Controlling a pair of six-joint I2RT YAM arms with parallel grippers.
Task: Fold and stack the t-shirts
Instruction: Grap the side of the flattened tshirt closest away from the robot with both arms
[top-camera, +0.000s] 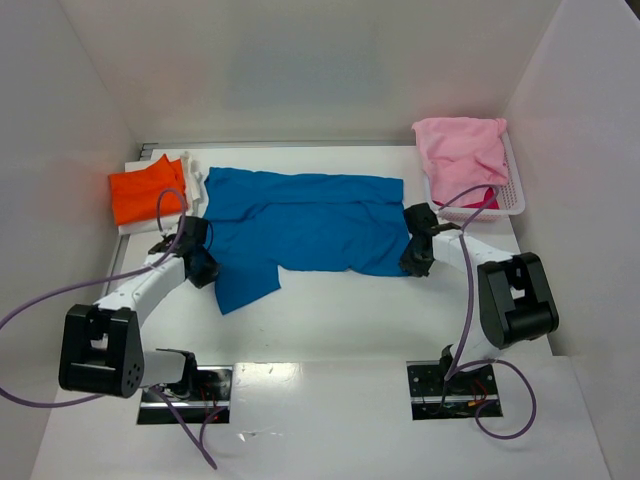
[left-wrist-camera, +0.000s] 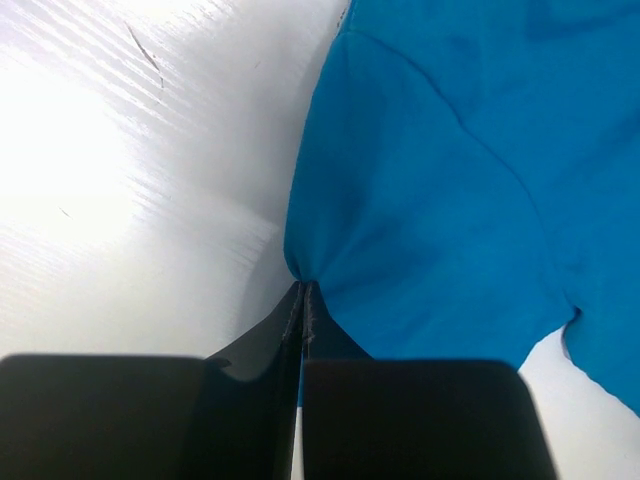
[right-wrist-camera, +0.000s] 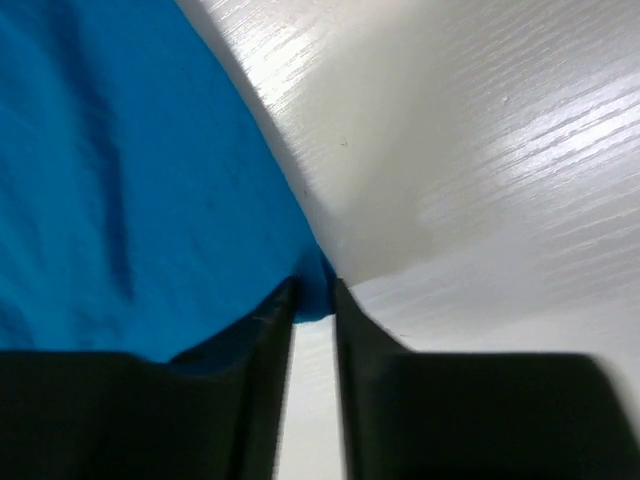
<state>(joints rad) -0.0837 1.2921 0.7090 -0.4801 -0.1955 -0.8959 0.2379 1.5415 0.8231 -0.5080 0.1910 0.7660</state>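
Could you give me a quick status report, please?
Left gripper shut on blue t-shirt edge. Right gripper straddling opposite edge, grip unclear. Nothing in the way.

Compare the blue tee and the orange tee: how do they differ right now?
Pose: the blue t-shirt lies spread open and creased in the middle; the orange t-shirt sits folded into a compact block at the far left.
Footprint: blue's is much larger than orange's.
Contact: blue is pinched at one side edge by the left end effector, and the right end effector is still closing at the opposite edge; nothing touches orange.
Shared: both are plain and single-colour.
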